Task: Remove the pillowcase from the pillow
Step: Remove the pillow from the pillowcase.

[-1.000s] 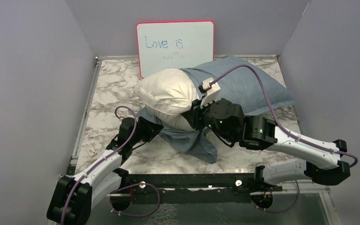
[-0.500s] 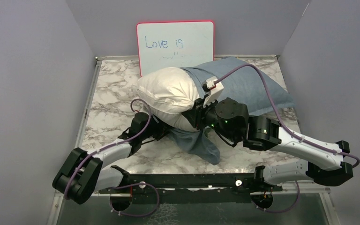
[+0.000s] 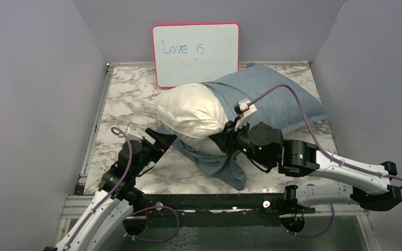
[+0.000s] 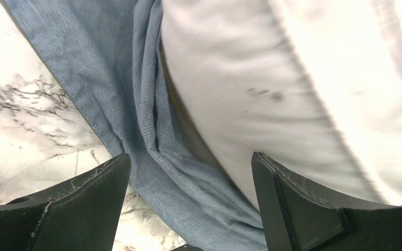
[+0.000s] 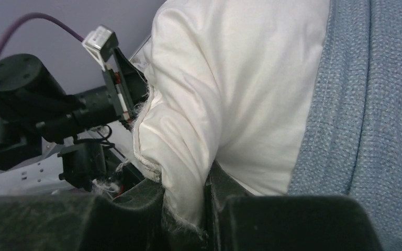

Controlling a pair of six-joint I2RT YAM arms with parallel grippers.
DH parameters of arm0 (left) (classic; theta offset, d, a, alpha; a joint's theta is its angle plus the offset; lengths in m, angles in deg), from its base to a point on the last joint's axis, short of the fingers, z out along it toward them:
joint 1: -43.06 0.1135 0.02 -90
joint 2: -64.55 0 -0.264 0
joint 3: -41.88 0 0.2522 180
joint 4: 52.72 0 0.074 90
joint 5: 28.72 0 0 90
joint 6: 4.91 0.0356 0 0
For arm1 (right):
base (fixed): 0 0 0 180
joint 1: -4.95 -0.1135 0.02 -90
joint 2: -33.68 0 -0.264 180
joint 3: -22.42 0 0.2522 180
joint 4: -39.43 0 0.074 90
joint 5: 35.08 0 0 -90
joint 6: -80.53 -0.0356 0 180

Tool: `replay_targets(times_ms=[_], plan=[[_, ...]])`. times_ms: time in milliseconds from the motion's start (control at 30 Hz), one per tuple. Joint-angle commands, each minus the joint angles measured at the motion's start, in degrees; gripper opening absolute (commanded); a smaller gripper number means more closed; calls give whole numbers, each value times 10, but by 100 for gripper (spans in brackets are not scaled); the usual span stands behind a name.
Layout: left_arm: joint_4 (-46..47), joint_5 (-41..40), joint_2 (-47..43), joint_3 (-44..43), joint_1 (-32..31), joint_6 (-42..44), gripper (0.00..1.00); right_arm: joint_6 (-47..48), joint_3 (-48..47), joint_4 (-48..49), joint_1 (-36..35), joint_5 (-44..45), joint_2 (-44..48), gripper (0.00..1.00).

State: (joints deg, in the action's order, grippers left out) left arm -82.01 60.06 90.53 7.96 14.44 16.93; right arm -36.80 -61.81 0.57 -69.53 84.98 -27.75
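Observation:
The white pillow (image 3: 188, 112) lies mid-table with its left half bare. Its right half is still inside the blue-grey pillowcase (image 3: 272, 97), whose loose mouth trails under the pillow toward the front (image 3: 225, 164). My right gripper (image 3: 226, 140) is shut on the pillow's near corner, and white fabric (image 5: 230, 78) is pinched between its fingers (image 5: 186, 196) beside the pillowcase (image 5: 366, 104). My left gripper (image 3: 163, 142) is open at the pillow's near-left underside. Between its spread fingers (image 4: 189, 159) lie folds of pillowcase (image 4: 110, 78) and the pillow (image 4: 272, 78), and neither is gripped.
A red-framed whiteboard (image 3: 195, 52) leans on the back wall just behind the pillow. Grey walls enclose the marble table (image 3: 131, 99) on the left, right and back. A small tag (image 3: 103, 168) lies by the table's left edge.
My left gripper's jaws have spread wide and it has drawn back a little to the left. The right gripper has shifted slightly toward the near right, still holding the pillow corner.

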Motion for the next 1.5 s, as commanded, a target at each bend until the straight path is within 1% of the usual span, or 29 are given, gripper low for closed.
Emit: replay_targets(times_ms=[0,67,100,133,167,200,233,267,300,333,433,533,633,700,767,800,867,900,933,967,1000,1067,1133,1233,1300,1333,1367,1400,1467], plan=[[-195,-65,-81,-64,0,0,87,-30,52,61,2,-26,56,3],[-210,-68,-109,-88,0,0,87,-38,91,62,2,-77,69,7],[-216,-73,-116,-100,0,5,87,-38,109,65,2,-123,72,8],[-223,-83,-123,-112,1,11,87,-40,126,64,2,-149,70,9],[-230,-95,-127,-123,0,15,88,-44,138,63,2,-201,64,13],[-237,-106,-130,-132,0,17,89,-41,149,69,2,-252,56,19],[-240,-115,-131,-138,0,19,89,-34,156,74,2,-314,45,31],[-240,-118,-130,-139,0,19,90,-27,153,71,2,-359,30,40],[-241,-116,-124,-140,0,18,91,-24,148,68,2,-401,14,46],[-240,-110,-116,-140,0,16,92,-21,141,65,2,-429,3,51],[-239,-72,-84,-140,0,18,93,3,112,50,1,-472,-10,60],[-242,-50,-61,-145,0,36,95,30,78,42,1,-480,9,65],[-251,-40,-59,-146,0,40,96,50,51,42,1,-460,32,72],[-256,-32,-62,-141,0,36,96,68,36,41,1,-451,42,74],[-258,-17,-67,-131,0,31,96,78,28,31,1,-394,49,74],[-258,-7,-71,-124,0,28,97,74,23,14,1,-328,48,75],[-258,10,-77,-107,0,20,97,33,14,-43,1,-152,41,79],[-255,32,-80,-99,0,18,98,0,9,-101,1,-66,31,82],[-251,45,-84,-91,0,20,98,-39,1,-151,2,-1,19,83],[-245,60,-88,-83,0,24,98,-70,-6,-192,2,45,7,83],[-237,73,-93,-77,0,28,99,-88,-13,-225,2,65,-7,83],[-220,93,-103,-65,0,31,99,-99,-15,-255,2,67,-29,82],[-177,115,-111,-45,0,25,99,-106,-6,-259,2,49,-47,75],[-51,192,-104,8,0,-5,99,-112,9,-259,2,26,-75,59],[28,232,-76,45,0,-33,99,-129,10,-276,2,25,-90,43],[52,244,-65,50,0,-35,96,-138,10,-282,2,26,-93,35],[60,247,-47,47,0,-30,93,-145,12,-284,2,28,-93,32],[59,247,-35,40,0,-19,89,-149,16,-282,2,29,-89,24],[45,236,-17,20,0,3,77,-155,27,-262,2,26,-69,14]])
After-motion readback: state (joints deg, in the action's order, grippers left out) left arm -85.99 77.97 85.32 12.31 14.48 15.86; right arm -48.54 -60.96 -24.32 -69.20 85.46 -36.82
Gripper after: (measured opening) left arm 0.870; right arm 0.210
